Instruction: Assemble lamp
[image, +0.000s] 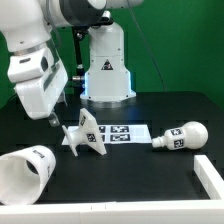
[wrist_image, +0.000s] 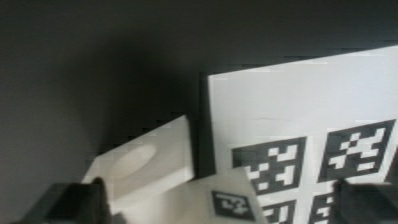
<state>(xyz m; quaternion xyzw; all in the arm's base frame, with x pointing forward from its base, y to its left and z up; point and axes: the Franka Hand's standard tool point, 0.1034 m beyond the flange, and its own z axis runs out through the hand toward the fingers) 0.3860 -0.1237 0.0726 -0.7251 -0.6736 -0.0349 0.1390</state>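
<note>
My end effector (image: 52, 117) hangs released, jaws wide, gripping nothing, just beside the blocky white plastic lamp base (image: 88, 136), which sits tilted on the black tabletop (image: 150, 172) (by the marker board's (image: 128, 133) edge). I should centre squarely over it before clenching.

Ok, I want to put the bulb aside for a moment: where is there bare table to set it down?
Widest bare patch: the black table between the shade, the marker board and the bulb. Another lies behind the bulb, at the exterior view's right. Crowded: around the base, with the gripper close beside it.
</note>
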